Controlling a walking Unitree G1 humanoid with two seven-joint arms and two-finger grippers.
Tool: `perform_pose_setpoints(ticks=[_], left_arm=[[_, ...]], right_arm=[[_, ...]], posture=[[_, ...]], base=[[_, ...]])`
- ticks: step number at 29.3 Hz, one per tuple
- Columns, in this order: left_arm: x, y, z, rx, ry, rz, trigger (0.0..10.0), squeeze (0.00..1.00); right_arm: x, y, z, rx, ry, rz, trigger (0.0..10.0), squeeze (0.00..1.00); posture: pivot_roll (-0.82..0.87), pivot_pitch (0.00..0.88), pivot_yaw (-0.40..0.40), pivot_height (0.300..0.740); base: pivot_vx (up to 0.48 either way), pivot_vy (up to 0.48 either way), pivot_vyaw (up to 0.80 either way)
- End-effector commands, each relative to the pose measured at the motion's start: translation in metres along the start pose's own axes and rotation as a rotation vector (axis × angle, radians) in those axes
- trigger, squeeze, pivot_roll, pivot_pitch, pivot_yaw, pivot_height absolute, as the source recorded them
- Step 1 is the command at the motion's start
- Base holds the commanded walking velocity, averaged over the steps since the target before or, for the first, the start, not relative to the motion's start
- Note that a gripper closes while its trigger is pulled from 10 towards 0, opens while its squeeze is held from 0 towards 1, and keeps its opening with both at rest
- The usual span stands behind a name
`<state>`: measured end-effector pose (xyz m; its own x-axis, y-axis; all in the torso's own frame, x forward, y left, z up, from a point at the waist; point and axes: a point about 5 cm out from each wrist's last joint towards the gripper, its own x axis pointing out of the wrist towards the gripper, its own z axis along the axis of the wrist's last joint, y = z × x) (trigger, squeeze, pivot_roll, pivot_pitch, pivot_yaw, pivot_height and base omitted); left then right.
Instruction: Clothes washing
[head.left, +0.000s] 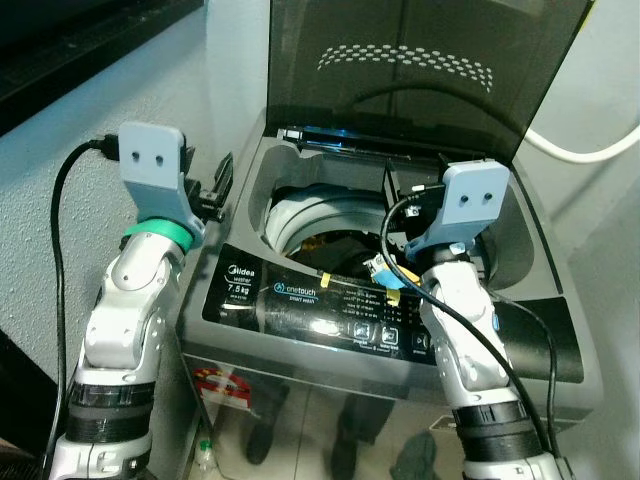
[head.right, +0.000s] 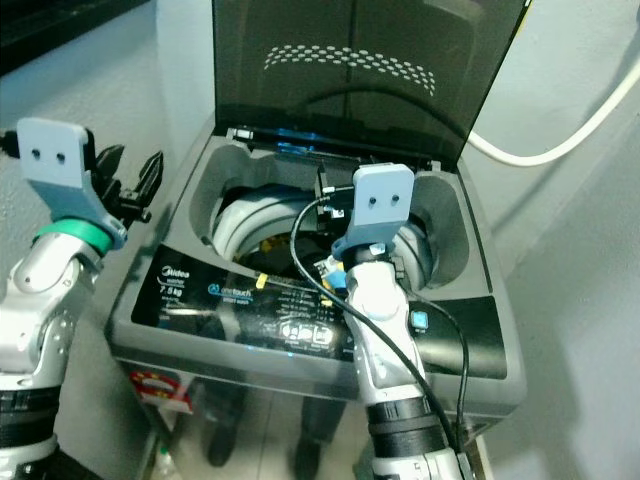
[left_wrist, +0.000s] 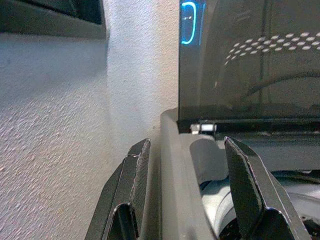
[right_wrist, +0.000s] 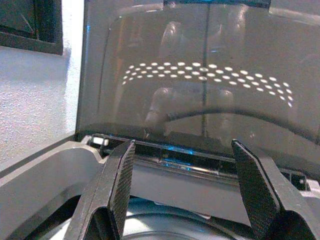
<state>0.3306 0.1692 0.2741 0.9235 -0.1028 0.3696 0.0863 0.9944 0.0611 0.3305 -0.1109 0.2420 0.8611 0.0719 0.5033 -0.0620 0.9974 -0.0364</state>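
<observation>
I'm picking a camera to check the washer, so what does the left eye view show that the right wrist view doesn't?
Left eye view alone: the control panel, dark laundry in the drum, both arms, and the left gripper open at the washer's left rim. Right wrist view alone: a close look along the open right gripper toward the lid hinge. Both share the raised tinted lid and the drum rim.

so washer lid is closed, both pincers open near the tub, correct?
Not closed: the lid stands raised behind the tub, as the left eye view shows. Left pincer and right pincer are both open near it.
</observation>
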Motion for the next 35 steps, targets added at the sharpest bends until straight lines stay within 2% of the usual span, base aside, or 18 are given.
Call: perform_pose_setpoints(ticks=[1, 14, 28, 35], left_arm=[[0.001, -0.004, -0.003, -0.002, 0.011, -0.015, 10.0, 0.00], [0.004, -0.011, -0.010, -0.017, 0.029, -0.030, 10.0, 0.00], [0.003, -0.014, -0.013, -0.028, 0.036, -0.029, 10.0, 0.00], [0.004, -0.016, -0.013, -0.037, 0.035, -0.029, 10.0, 0.00]], right_arm=[[-0.003, -0.003, -0.001, -0.001, 0.007, -0.019, 10.0, 0.00], [-0.007, -0.008, -0.001, -0.027, 0.014, -0.032, 10.0, 0.00], [-0.010, -0.002, 0.000, -0.056, 0.022, 0.018, 10.0, 0.00], [-0.011, -0.001, -0.003, -0.075, 0.038, 0.047, 10.0, 0.00]], posture=[[0.11, 0.000, 0.019, 0.740], [0.07, 0.000, 0.029, 0.740], [0.06, 0.000, 0.021, 0.740], [0.06, 0.000, 0.018, 0.740]], base=[[-0.255, 0.000, 0.00], [-0.325, 0.000, 0.00], [-0.334, 0.000, 0.00], [0.000, 0.000, 0.47]])
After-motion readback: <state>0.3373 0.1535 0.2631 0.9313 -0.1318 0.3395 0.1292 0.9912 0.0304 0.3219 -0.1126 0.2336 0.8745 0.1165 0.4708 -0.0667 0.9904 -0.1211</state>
